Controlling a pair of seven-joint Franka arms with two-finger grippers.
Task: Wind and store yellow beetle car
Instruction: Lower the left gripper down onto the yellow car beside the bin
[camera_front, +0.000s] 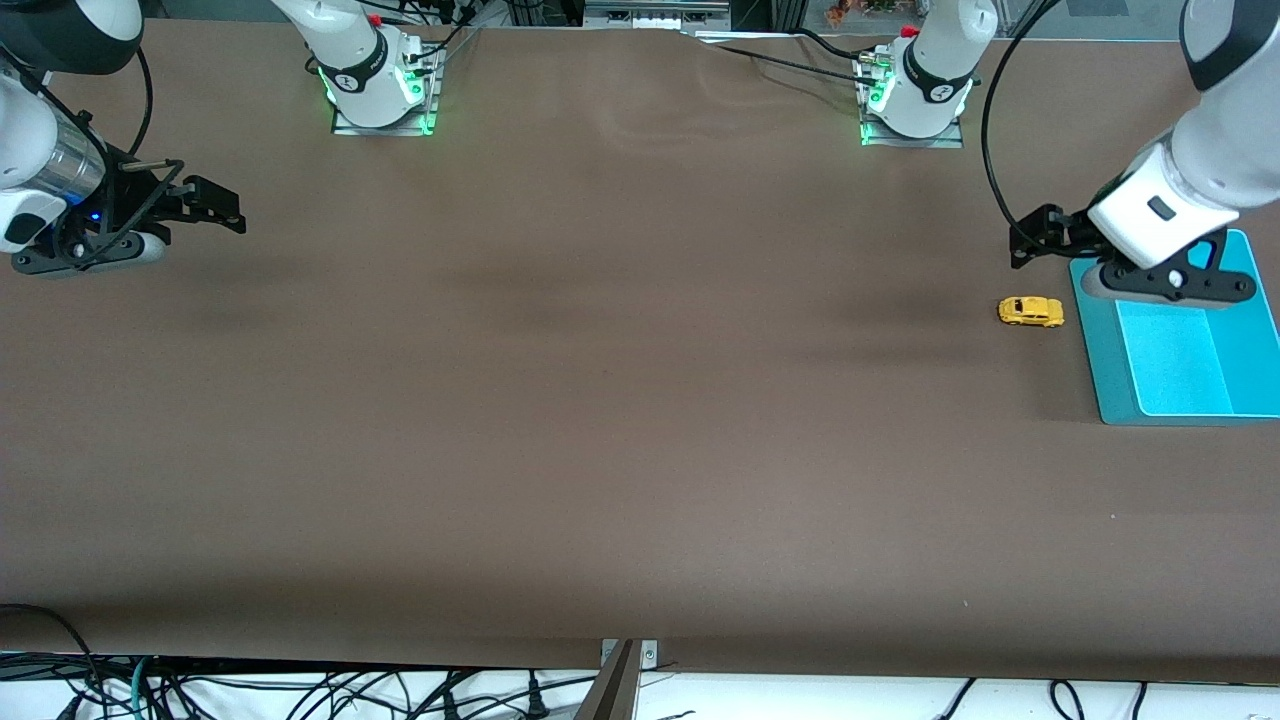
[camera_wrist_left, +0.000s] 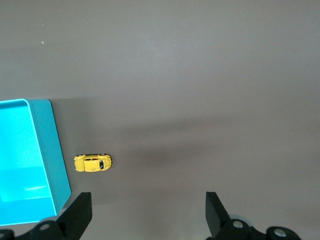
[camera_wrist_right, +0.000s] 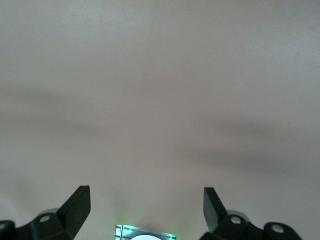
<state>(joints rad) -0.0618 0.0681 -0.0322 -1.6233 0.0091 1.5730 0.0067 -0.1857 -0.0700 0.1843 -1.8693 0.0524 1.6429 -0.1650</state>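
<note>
Near the left arm's end of the desk (camera_front: 600, 450), the yellow beetle car (camera_front: 1030, 312) stood on its wheels on the brown surface, just beside the outer wall of a turquoise bin (camera_front: 1100, 370) and not touching it. The bin sat at that end edge of the desk.

The left gripper (camera_front: 1022, 243) hung in the air over the desk, above the bin's corner that lay farther from the front camera. Its fingers (camera_wrist_left: 80, 212) were spread wide and released, grasping nothing. In the left wrist view, the car (camera_wrist_left: 93, 163) lay clear of both fingers, with the bin (camera_wrist_left: 52, 150) beside it.

The right gripper (camera_front: 225, 210) waited over bare desk near the right arm's end edge. Its fingers (camera_wrist_right: 77, 205) were likewise spread apart and released, with only the desk surface between them.
</note>
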